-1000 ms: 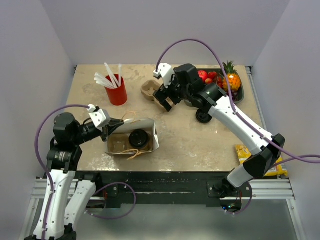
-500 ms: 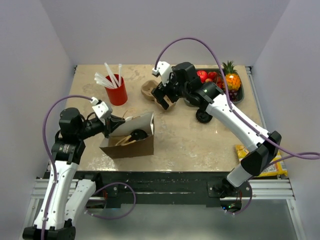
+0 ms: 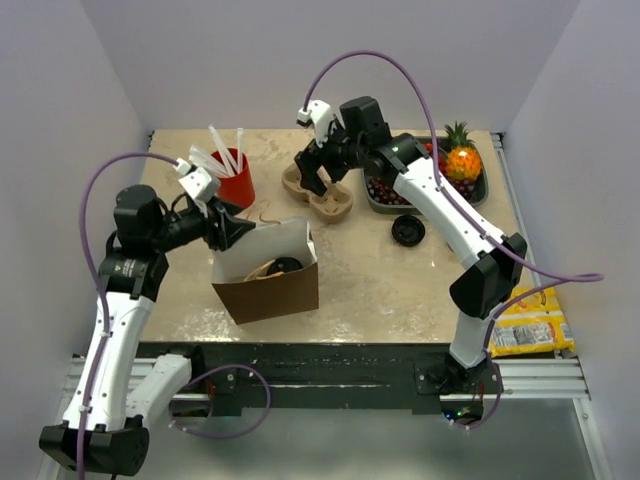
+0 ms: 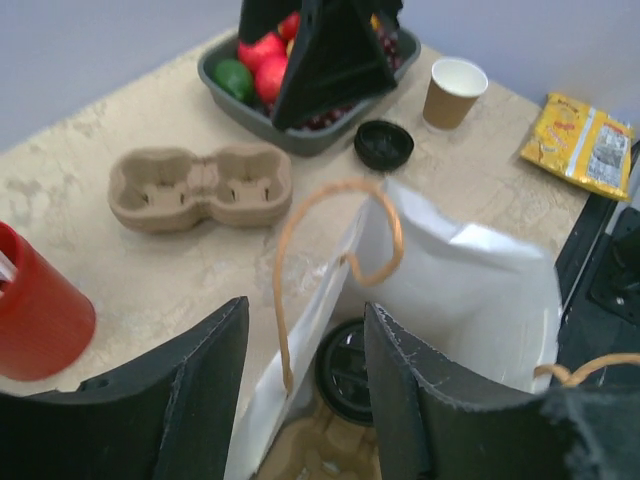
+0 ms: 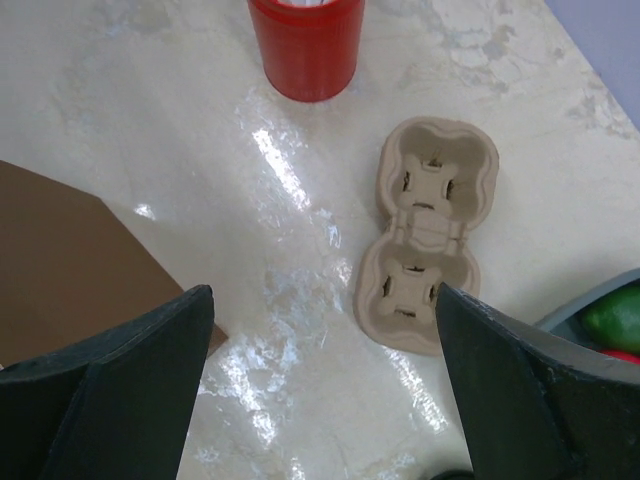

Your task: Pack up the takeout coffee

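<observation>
The takeout coffee [image 3: 287, 265] stands inside an upright brown paper bag [image 3: 272, 290]; only its round black lid [image 4: 350, 372] shows, deep in the bag's white interior [image 4: 480, 290]. My left gripper [image 3: 237, 232] hovers at the bag's left rim. Its jaws are open, with the rim and a twine handle [image 4: 285, 260] loose between the fingers [image 4: 195, 395]. My right gripper [image 3: 319, 178] is open wide above the table beside a pulp cup carrier [image 5: 428, 240], holding nothing.
A red cup of white sticks [image 3: 233, 178] stands at the back left. A loose black lid [image 3: 407, 231], a lidless tan cup [image 4: 455, 92] and a fruit tray [image 3: 478, 190] lie to the right. A yellow snack packet [image 3: 525, 322] hangs at the table's right front edge.
The bag went from tilted to standing upright. My left gripper moved sideways with its rim, then opened. My right gripper moved back and left over the carrier.
</observation>
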You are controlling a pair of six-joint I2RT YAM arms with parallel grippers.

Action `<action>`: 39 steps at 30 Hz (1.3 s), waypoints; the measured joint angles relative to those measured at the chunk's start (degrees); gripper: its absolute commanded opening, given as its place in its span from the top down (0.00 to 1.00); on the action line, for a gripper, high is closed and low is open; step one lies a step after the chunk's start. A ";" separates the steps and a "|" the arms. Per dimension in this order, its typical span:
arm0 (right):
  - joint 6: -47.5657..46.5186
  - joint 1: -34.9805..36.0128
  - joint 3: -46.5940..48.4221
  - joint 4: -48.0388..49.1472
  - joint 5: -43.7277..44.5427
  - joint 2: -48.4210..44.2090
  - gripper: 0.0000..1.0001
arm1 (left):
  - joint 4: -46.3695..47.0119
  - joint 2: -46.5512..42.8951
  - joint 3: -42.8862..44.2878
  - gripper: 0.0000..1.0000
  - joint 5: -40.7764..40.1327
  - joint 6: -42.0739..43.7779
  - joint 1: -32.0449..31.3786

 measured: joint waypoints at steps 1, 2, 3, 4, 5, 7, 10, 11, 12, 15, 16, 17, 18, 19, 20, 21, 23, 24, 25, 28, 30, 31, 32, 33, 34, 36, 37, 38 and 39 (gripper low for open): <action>0.11 -0.17 0.81 0.00 -1.01 0.24 0.05 | -0.98 0.66 2.64 0.44 0.13 0.15 0.02; 0.28 -0.35 1.51 0.02 -1.88 0.33 0.04 | -1.99 1.11 5.27 0.44 0.15 0.55 0.00; 0.46 -0.48 2.14 0.00 -2.80 0.33 0.04 | -3.06 1.40 7.87 0.43 0.07 1.18 0.02; 0.74 -0.61 2.91 0.11 -3.82 0.33 0.04 | -4.13 1.49 10.25 0.41 -0.13 1.68 0.00; 1.14 -0.68 3.65 0.63 -4.85 0.33 0.03 | -5.20 1.51 12.87 0.39 -0.44 2.49 0.00; 1.92 -0.68 4.28 1.75 -6.12 0.31 0.03 | -5.75 1.53 16.09 0.39 -1.95 3.04 0.00; 3.17 -0.70 4.44 3.15 -7.23 0.31 0.03 | -5.27 2.34 19.50 0.41 -6.19 3.74 -0.04; 3.61 -0.70 4.44 3.56 -7.26 0.31 0.03 | -4.24 3.32 20.37 0.42 -8.13 3.98 -0.13; 4.00 -0.72 4.44 3.89 -7.26 0.31 0.03 | -3.45 4.44 20.85 0.43 -9.44 4.00 -0.20; 5.95 -1.42 4.44 5.55 -7.23 0.31 0.05 | 0.61 11.17 22.14 0.43 -15.39 3.78 -0.26; 6.71 -1.88 4.44 6.10 -7.04 0.31 0.05 | 1.88 14.03 22.51 0.43 -18.08 3.61 -0.24; 7.39 -2.38 4.44 6.58 -6.58 0.31 0.05 | 2.95 17.25 22.95 0.43 -20.50 3.39 -0.20; 8.02 -3.08 4.44 7.06 -6.14 0.31 0.06 | 3.48 20.65 23.67 0.43 -22.60 3.30 -0.15; 8.57 -3.74 4.44 7.52 -5.51 0.31 0.06 | 3.69 23.45 24.33 0.44 -23.87 3.10 -0.04; 9.20 -4.57 4.50 8.04 -5.03 0.42 0.06 | 3.85 27.47 25.24 0.45 -25.03 3.15 0.13; 9.75 -5.49 4.92 8.37 -4.81 0.72 0.07 | 4.02 29.92 25.79 0.45 -25.62 3.15 0.20; 11.17 -7.21 6.27 9.27 -4.72 1.97 0.07 | 4.11 35.65 27.69 0.47 -26.69 3.19 0.26; 11.89 -8.02 6.84 9.86 -4.76 2.69 0.07 | 4.11 37.62 28.70 0.47 -26.80 3.21 0.26; 12.52 -8.79 7.06 10.49 -4.92 3.23 0.07 | 4.22 39.78 30.10 0.47 -26.93 3.23 0.26; 14.01 -10.45 7.04 11.37 -5.29 4.46 0.07 | 4.76 46.97 35.95 0.46 -27.30 3.17 0.26; 14.97 -11.26 6.88 11.69 -5.62 4.90 0.07 | 5.51 51.30 39.65 0.46 -27.54 2.95 0.26; 15.37 -11.56 6.78 11.65 -5.95 4.94 0.07 | 5.79 53.24 41.33 0.46 -27.67 2.93 0.26; 15.65 -11.76 6.60 11.76 -6.45 4.94 0.07 | 6.01 54.93 42.64 0.47 -27.67 2.93 0.26; 15.91 -12.07 6.54 11.89 -6.80 4.94 0.07 | 6.10 56.68 44.09 0.47 -27.74 2.95 0.26; 16.09 -12.35 6.49 12.17 -6.99 4.94 0.07 | 6.03 58.23 45.29 0.47 -27.91 2.95 0.26; 16.37 -12.85 6.25 12.52 -7.30 4.94 0.07 | 6.03 61.22 47.43 0.47 -28.44 2.95 0.26; 16.55 -13.11 6.16 12.61 -7.43 4.94 0.07 | 6.01 62.45 48.13 0.47 -28.57 2.95 0.28; 16.61 -13.31 6.12 12.66 -7.58 4.94 0.07 | 5.92 63.54 48.59 0.48 -28.59 2.95 0.33; 16.76 -13.55 6.05 12.74 -7.74 4.94 0.07 | 5.79 64.57 49.09 0.49 -28.59 2.95 0.35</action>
